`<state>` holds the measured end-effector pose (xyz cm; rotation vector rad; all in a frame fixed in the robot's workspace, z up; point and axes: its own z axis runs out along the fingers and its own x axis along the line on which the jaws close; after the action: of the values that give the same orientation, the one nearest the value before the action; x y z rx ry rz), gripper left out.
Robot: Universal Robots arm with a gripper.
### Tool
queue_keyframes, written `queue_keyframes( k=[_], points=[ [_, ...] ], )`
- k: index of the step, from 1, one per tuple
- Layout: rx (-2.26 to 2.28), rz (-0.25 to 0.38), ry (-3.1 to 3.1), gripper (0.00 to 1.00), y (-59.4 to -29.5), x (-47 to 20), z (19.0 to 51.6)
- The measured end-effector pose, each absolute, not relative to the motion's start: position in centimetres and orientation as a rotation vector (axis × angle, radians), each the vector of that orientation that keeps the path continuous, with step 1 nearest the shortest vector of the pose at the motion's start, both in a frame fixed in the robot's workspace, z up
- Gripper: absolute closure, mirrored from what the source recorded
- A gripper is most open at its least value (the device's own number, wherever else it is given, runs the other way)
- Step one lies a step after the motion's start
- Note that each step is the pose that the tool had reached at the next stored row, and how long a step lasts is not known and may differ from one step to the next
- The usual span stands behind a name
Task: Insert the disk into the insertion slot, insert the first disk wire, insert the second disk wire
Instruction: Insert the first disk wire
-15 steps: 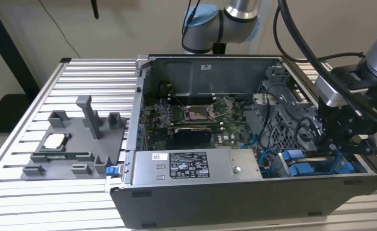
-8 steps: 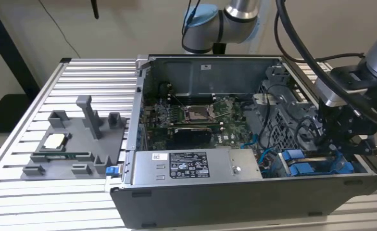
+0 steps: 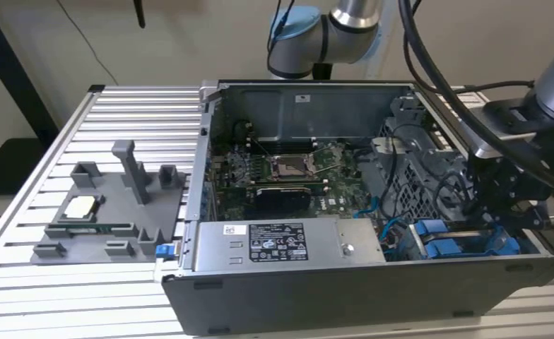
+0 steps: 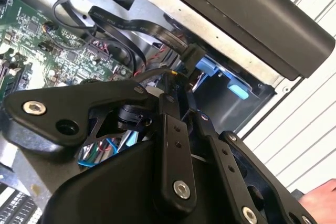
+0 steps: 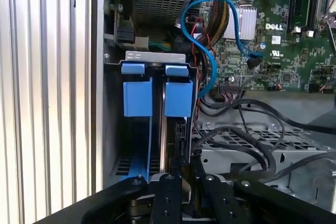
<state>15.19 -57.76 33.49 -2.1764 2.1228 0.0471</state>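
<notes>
The disk (image 5: 177,98) stands on edge in its blue carrier, sunk into the insertion slot (image 5: 113,129) at the case's front corner on the exterior view's right. A second blue carrier (image 5: 137,95) sits beside it. My gripper (image 5: 177,145) reaches down into the bay, its fingers (image 5: 167,198) closed on a disk wire's plug at the disk's end. In the exterior view the gripper (image 3: 503,212) hangs just over the slot's blue fittings (image 3: 446,244). The second wrist view has the gripper (image 4: 177,83) converging below a black flat wire (image 4: 131,24). A blue wire (image 5: 207,51) loops from the motherboard toward the slot.
The grey power-supply box (image 3: 287,244) lies along the case front beside the bay. The perforated cage (image 5: 247,140) carries loose black cables (image 5: 252,111). The motherboard (image 3: 287,169) fills the case floor. A grey fixture tray (image 3: 107,212) sits on the slatted table at the exterior view's left.
</notes>
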Motion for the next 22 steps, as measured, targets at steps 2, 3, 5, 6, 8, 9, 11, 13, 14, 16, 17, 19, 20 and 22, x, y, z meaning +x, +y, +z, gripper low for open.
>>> queue_keyframes(
  k=[2, 3, 5, 6, 8, 9, 11, 13, 14, 16, 17, 19, 20, 22],
  points=[
    [-2.173, 0.047, 2.126, 0.81, -57.8, 15.2, 33.4],
    [-2.172, 0.046, 2.128, 0.81, -57.8, 15.2, 33.3],
    [-2.17, 0.046, 2.13, 0.81, -57.8, 15.2, 33.3],
    [-2.17, 0.046, 2.13, 0.81, -57.8, 15.2, 33.2],
    [-2.169, 0.047, 2.13, 0.8, -57.8, 15.2, 33.3],
    [-2.169, 0.047, 2.13, 0.73, -57.8, 15.2, 33.4],
    [-2.169, 0.046, 2.131, 0.73, -57.8, 15.2, 33.6],
    [-2.17, 0.045, 2.131, 0.73, -57.8, 15.2, 33.8],
    [-2.17, 0.043, 2.132, 0.73, -57.8, 15.2, 33.9],
    [-2.171, 0.043, 2.132, 0.73, -57.8, 15.2, 34.0],
    [-2.171, 0.042, 2.132, 0.73, -57.8, 15.2, 34.1],
    [-2.171, 0.042, 2.133, 0.73, -57.8, 15.2, 34.2],
    [-2.171, 0.042, 2.133, 0.73, -57.8, 15.2, 34.3],
    [-2.172, 0.041, 2.133, 0.73, -57.8, 15.2, 34.4]
  ],
)
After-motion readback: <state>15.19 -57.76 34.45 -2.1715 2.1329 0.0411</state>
